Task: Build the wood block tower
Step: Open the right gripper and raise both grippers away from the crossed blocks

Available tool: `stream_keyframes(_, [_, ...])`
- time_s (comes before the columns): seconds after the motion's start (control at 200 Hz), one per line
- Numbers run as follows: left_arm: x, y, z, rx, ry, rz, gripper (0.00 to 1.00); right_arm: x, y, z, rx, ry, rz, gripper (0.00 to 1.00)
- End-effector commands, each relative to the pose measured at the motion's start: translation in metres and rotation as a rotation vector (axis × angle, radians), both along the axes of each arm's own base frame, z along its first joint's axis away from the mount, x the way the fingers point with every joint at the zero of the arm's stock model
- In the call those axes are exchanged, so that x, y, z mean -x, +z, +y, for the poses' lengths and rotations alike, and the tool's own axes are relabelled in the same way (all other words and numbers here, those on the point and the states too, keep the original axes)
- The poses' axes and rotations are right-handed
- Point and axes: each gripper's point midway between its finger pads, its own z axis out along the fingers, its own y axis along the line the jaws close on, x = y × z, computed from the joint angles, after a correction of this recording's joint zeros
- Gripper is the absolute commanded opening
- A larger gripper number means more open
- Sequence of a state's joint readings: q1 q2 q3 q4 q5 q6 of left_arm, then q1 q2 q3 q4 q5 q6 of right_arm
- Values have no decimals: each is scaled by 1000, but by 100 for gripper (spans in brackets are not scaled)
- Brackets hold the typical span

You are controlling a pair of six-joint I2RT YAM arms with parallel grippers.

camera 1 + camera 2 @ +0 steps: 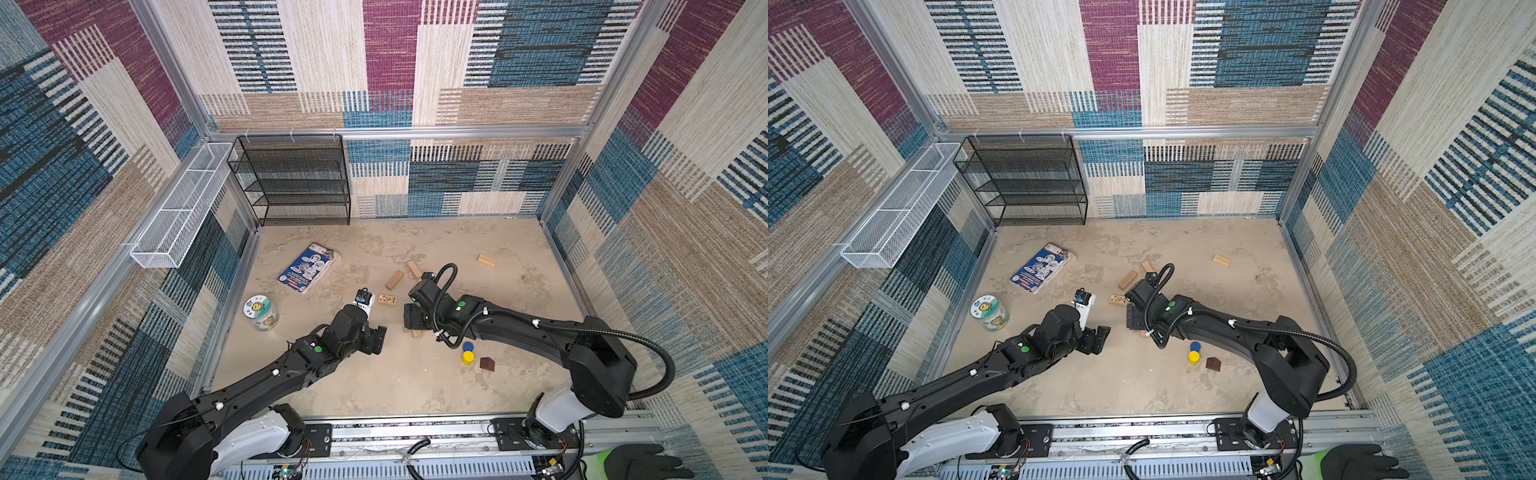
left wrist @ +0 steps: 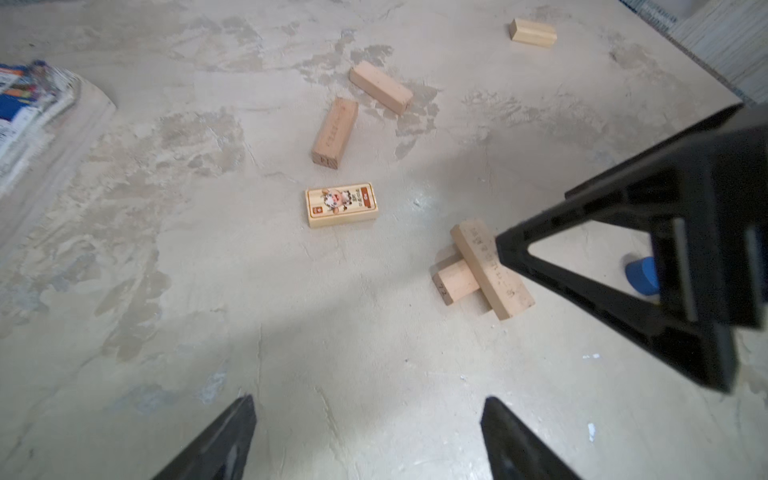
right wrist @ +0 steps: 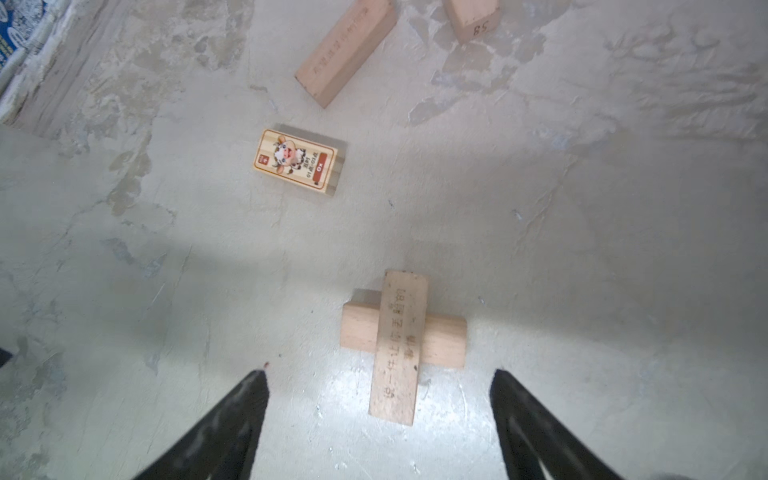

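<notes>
Right now your right claw (image 3: 379, 374) hangs spread above the tower (image 3: 401, 332), pinching nothing. That tower is only 2 pale bars crossed on the bench (image 3: 166, 291). Your left claw (image 2: 368, 400) is spread too, empty, near it. The printed block (image 3: 297, 160) lies close by, with 3 plain bars (image 2: 336, 133) beyond. The yellow cylinder (image 1: 468, 357), blue disc (image 1: 468, 346) and brown piece (image 1: 487, 364) sit together by your right arm.

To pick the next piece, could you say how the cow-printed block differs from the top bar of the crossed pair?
The cow-printed block carries a colourful label; the top bar only faint characters. The block lies alone on the table; the bar rests across a lower bar. Both are pale wood.
</notes>
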State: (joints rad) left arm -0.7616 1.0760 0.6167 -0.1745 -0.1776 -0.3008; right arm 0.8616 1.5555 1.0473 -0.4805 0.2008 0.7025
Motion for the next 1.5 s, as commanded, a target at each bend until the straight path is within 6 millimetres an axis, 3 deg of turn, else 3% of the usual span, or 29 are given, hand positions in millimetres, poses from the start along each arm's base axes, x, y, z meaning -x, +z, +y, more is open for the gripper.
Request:
stream_keyframes(0.0, [1, 14, 7, -8, 47, 29, 90, 0, 19, 9, -62, 55, -42, 84])
stream_keyframes(0.23, [2, 57, 15, -41, 78, 51, 90, 2, 68, 11, -113, 143, -162, 80])
stream_keyframes(0.356, [3, 75, 19, -34, 94, 38, 90, 14, 101, 19, -150, 301, -248, 80])
stream_keyframes(0.516, [-2, 95, 22, -28, 133, 20, 89, 26, 126, 7, -168, 355, -332, 77])
stream_keyframes(0.706, [-15, 115, 13, -49, 126, 5, 89, 29, 125, -14, -121, 323, -358, 76])
stream_keyframes(0.866, [-32, 128, -3, -124, 67, -16, 89, 22, 126, -17, -106, 291, -360, 77])
stream_keyframes(1.102, [-63, 138, -22, -224, -37, -85, 89, -5, 144, -28, -8, 266, -493, 85])
stream_keyframes(1.287, [-85, 138, -31, -183, -87, -128, 89, -34, 160, -40, 26, 229, -526, 85])
stream_keyframes(1.493, [-106, 140, -34, -115, -128, -157, 89, -53, 162, -45, 97, 289, -543, 86])
